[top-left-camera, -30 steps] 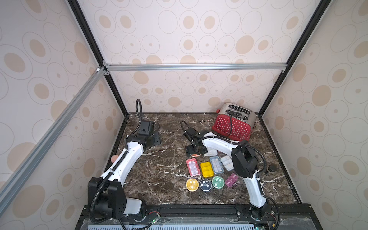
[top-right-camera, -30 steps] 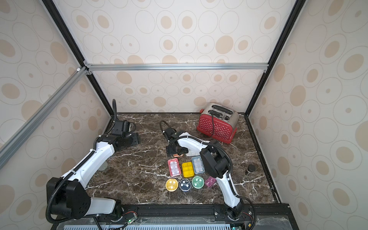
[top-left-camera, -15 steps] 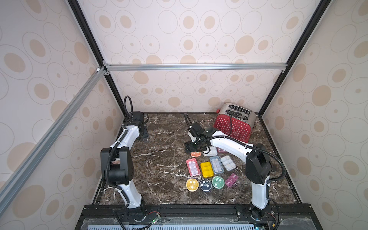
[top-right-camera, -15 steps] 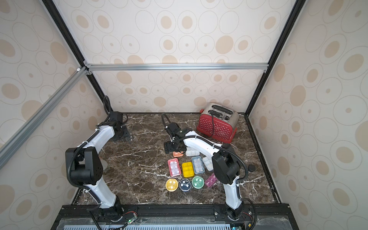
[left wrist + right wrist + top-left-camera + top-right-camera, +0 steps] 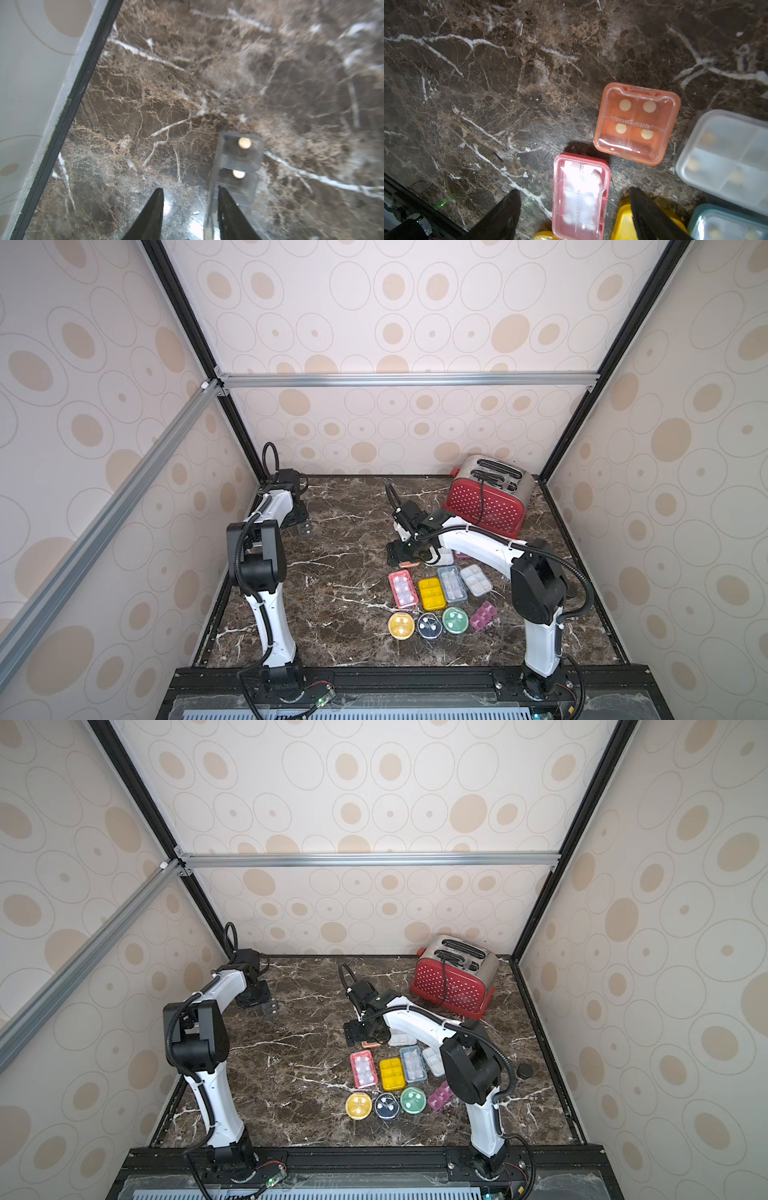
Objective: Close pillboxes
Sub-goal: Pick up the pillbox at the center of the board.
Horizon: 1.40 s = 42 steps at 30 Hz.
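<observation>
**Left pincer beside a clear case, right pincer spread wide above the red one**

At the left of both top views, the left gripper [image 5: 305,529] hangs low over the marble table [image 5: 332,614], near the back wall and well apart from the main cluster. In the left wrist view its jaws are partly apart, with bare marble between them and nothing clamped. A clear pillbox [image 5: 239,158] holding two pale pills runs alongside one finger at lower right. Blur hides whether the two touch.

Right of centre, the right gripper [image 5: 399,556] hovers just beyond the orange pillbox [image 5: 409,563]. In the right wrist view its jaws are spread wide and empty, and one end of the red pillbox [image 5: 580,195] lies on the table below the gap.

In a top view, the red one starts a row with the yellow pillbox [image 5: 433,593], blue pillbox [image 5: 452,584] and white pillbox [image 5: 476,579]. Nearer the front edge sit three round pillboxes [image 5: 429,625] and a purple pillbox [image 5: 483,616]. The red toaster [image 5: 486,499] stands at upper right.
</observation>
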### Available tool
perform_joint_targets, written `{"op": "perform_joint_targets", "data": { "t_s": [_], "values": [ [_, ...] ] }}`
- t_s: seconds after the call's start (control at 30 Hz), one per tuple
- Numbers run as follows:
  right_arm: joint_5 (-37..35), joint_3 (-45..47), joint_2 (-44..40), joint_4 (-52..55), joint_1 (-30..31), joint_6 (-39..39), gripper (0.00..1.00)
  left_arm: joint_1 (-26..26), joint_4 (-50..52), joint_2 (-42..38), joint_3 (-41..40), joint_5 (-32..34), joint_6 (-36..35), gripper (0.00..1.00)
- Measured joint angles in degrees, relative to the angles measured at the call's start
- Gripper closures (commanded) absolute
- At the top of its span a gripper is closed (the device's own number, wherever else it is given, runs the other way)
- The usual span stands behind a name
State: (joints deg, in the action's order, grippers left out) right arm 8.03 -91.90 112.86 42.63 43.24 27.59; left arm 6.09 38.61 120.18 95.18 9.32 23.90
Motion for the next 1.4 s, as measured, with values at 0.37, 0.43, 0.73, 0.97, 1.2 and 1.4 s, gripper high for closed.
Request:
{"op": "perform_joint_targets", "data": {
  "t_s": [0.37, 0.43, 0.73, 0.97, 1.2, 1.4],
  "values": [
    [1.2, 0.0, 0.0, -0.3, -0.3, 0.1, 0.17, 0.1, 0.6, 2.2, 1.9, -1.5, -1.0, 0.79],
    [1.3, 0.0, 0.0, -0.3, -0.3, 0.2, 0.17, 0.1, 0.6, 2.3, 2.1, -1.6, -1.2, 0.82],
    [2.1, -0.1, 0.0, -0.3, -0.3, 0.2, 0.17, 0.1, 1.6, 2.9, 3.7, -1.8, -2.3, 0.9],
    [2.8, -0.2, 0.0, -0.3, -0.3, 0.0, 0.16, 0.1, 2.6, 2.9, 3.8, -2.9, -3.8, 0.91],
    [4.3, -0.7, 0.0, -0.6, -0.3, 0.0, 0.16, 0.1, 2.8, 2.3, 2.6, -4.5, -5.3, 0.93],
    [5.1, -1.2, 0.5, -0.7, -0.2, 0.0, 0.16, -0.3, 3.0, -0.4, -2.5, -7.2, -5.6, 0.93]
  ]
}}
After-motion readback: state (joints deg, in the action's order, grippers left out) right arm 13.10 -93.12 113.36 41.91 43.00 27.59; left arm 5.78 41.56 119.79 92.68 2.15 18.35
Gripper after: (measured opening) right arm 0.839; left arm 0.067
